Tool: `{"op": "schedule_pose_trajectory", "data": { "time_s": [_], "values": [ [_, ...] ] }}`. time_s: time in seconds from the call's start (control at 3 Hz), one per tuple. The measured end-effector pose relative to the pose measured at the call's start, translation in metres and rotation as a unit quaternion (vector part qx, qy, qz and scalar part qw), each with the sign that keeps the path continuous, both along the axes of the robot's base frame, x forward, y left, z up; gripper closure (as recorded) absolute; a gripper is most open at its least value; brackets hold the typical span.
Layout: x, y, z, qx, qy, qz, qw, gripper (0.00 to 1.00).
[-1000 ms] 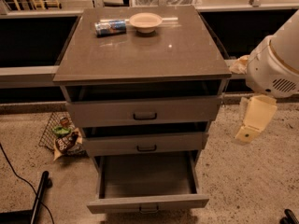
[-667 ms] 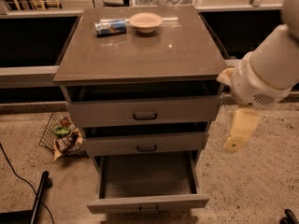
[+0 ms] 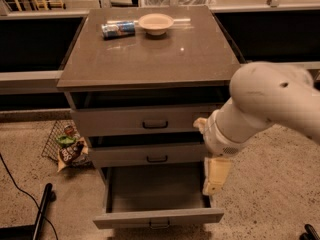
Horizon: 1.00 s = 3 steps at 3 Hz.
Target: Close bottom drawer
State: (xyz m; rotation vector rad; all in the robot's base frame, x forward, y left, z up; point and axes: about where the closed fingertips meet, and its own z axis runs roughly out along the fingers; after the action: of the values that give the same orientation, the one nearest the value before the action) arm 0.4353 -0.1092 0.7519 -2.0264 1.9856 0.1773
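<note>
Bottom drawer (image 3: pixel 156 191) stood pulled out; the tool (image 3: pixel 215 178) hung pointing down beside its right wall, fully open

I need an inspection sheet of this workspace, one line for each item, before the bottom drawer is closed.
Surface: grey-brown cabinet top, carrying two items.
Job's things: narrow grey bottom drawer, pulled far out; nothing seen inside.
Clutter: pale round bowl and blue can lying on its side on the top; wire basket of snack packets on the floor, left.
Grippers: beige gripper hangs at the bottom drawer's right side.
Cables: black cable on the floor, left.
Surroundings: speckled floor; grey top drawer and grey middle drawer slightly open.
</note>
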Motion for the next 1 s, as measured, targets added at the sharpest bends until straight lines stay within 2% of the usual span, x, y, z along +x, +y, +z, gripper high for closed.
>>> {"op": "schedule_pose_trajectory", "data": {
  "time_s": [0.33, 0.67, 1.0],
  "values": [
    [-0.001, 0.020, -0.048, 0.017, 0.028, 0.018, 0.9993, 0.00],
    [-0.001, 0.020, -0.048, 0.017, 0.028, 0.018, 0.9993, 0.00],
    [0.001, 0.028, -0.068, 0.018, 0.027, 0.032, 0.9989, 0.00]
  ]
}}
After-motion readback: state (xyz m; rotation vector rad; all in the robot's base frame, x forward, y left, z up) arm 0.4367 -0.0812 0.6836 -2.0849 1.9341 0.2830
